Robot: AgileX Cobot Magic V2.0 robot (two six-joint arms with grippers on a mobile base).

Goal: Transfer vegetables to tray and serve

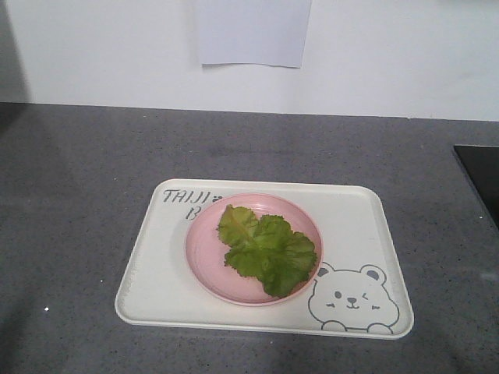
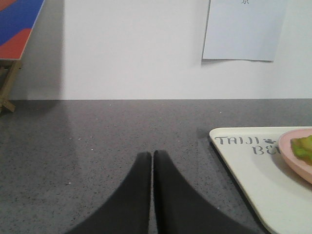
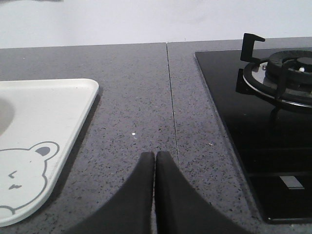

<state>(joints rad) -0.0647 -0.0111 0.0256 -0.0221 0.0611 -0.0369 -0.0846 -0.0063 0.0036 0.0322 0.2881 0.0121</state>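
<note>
Grey and speckled, the bench (image 1: 78, 195) runs back to a plain white wall (image 1: 390, 54). On the bench lies the tray (image 1: 156, 273), cream-white with round corners and a low rim. Grey letters sit in its far left corner and a winking bear (image 1: 351, 300) is drawn in its near right corner. A round pink plate (image 1: 204, 257) rests on the tray, near the middle, and it hides some of the letters. The vegetables (image 1: 267, 248) lie on the plate, not on the bare tray. They are bright green, crinkly leaves with pale veins, piled a bit to the right side of the plate.

A sheet of paper (image 1: 251, 31) hangs on the wall, behind the tray.

The left claw (image 2: 152, 161) hangs low over the bench, just to the left of the tray's corner. Its two black fingers (image 2: 131, 195) are pressed together with only a thin line between them, and nothing is in them. In the left wrist view a blue and red board (image 2: 19, 24) shows in the top left corner, on a wooden stand (image 2: 7, 85).

The right claw (image 3: 155, 161) is closed tight too, and it holds nothing. It hangs over bare bench to the right of the tray, beside the bear's corner. A thin seam (image 3: 171, 97) runs along the bench just beside it. Further right is a black glass stove top (image 3: 234, 126) with a round burner (image 3: 287, 73).
</note>
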